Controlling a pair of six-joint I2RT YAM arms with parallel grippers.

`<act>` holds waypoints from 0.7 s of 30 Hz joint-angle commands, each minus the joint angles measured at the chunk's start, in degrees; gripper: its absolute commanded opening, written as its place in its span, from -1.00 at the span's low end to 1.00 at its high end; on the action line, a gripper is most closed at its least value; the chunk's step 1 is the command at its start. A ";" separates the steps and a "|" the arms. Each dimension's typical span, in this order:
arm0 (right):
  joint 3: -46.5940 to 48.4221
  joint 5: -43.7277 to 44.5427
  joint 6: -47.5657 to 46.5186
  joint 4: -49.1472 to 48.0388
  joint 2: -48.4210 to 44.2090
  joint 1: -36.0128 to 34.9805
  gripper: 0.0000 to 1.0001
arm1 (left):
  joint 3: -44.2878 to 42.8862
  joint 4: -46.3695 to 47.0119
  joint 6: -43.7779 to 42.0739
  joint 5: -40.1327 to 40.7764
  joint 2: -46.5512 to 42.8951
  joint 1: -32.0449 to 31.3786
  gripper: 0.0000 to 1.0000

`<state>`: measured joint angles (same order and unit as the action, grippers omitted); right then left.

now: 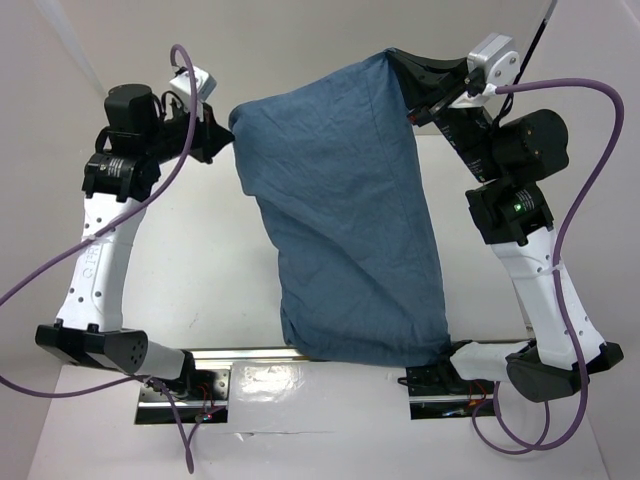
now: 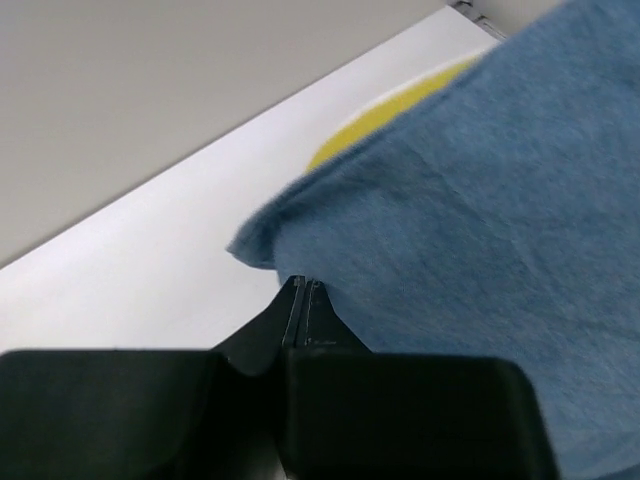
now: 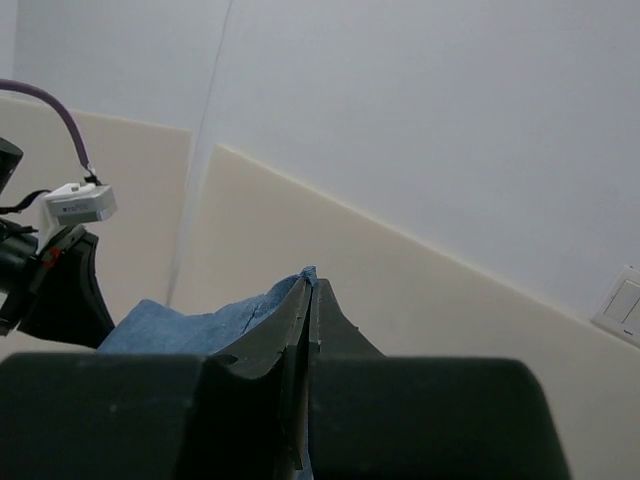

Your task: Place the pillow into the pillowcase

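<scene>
pillowcase point(image 1: 340, 220): plain dusty blue
pillow point(image 2: 385, 118): yellow patch showing
table point(image 1: 200, 270): plain white
arms point(image 1: 95, 260): white shells, black joints
cables point(image 1: 560, 85): purple

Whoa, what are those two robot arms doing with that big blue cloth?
The two arms are holding up a big wrinkled dusty-blue fabric pillowcase between them. The left end effector is pinched shut on one top corner and the right end effector is pinched shut on the other, with the cloth spreading down toward the arms' bases. A yellow strip, probably the pillow's edge, peeks out past the cloth in the left wrist view. How far the pillow is inside cannot be told.
</scene>
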<state>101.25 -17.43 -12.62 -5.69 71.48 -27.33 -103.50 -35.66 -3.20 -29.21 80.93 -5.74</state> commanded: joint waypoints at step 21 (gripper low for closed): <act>2.02 -4.01 1.90 -4.24 -2.05 0.17 -1.00 | -4.43 -0.38 -0.32 23.00 2.04 3.01 1.00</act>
<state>101.27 -20.47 -11.60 -5.76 71.48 -27.33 -105.58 -36.40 -4.32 -14.87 81.01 -3.14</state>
